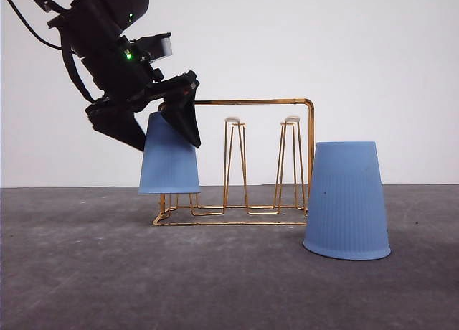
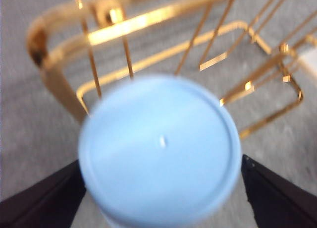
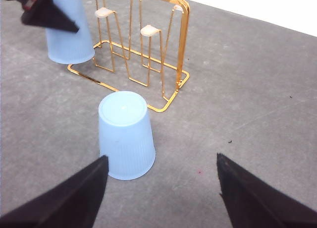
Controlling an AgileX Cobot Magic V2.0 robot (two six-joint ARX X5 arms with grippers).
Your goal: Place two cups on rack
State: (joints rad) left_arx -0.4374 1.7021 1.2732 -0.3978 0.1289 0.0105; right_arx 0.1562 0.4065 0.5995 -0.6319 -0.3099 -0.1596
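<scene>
Front view: the left arm comes in from the upper left, angled down, and its upper part is cut off by the frame edge. The left gripper [image 1: 166, 125] has its jaws open around the closed end of an upside-down light-blue cup [image 1: 169, 165], so the top of that cup is hidden behind the black fingers. The cup is over the left end of the gold wire rack [image 1: 287, 104], its open rim clear of the rack's base, and it hides whatever prong is under it. Two white-tipped prongs stand free to the right of it. The second cup [image 1: 347, 201] sits upside down on the grey worktop [image 1: 86, 272], just in front of the rack's right end and covering the lower right corner.

Left wrist view: pretty blurry. The first cup's [image 2: 161, 148] flat closed end takes up the middle, with a dark finger [image 2: 44, 200] at each side of it. Rack wires [image 2: 133, 25] show behind, out of focus.

Right wrist view: the right gripper [image 3: 161, 188] hovers above the worktop [image 3: 257, 89] with its jaws wide apart and nothing between them; just the two dark fingertips show. The standing cup [image 3: 126, 136] is just beyond the one finger, near the rack [image 3: 181, 44]. Farther back, the other cup [image 3: 69, 32] is partly covered by the left gripper [image 3: 42, 12].
</scene>
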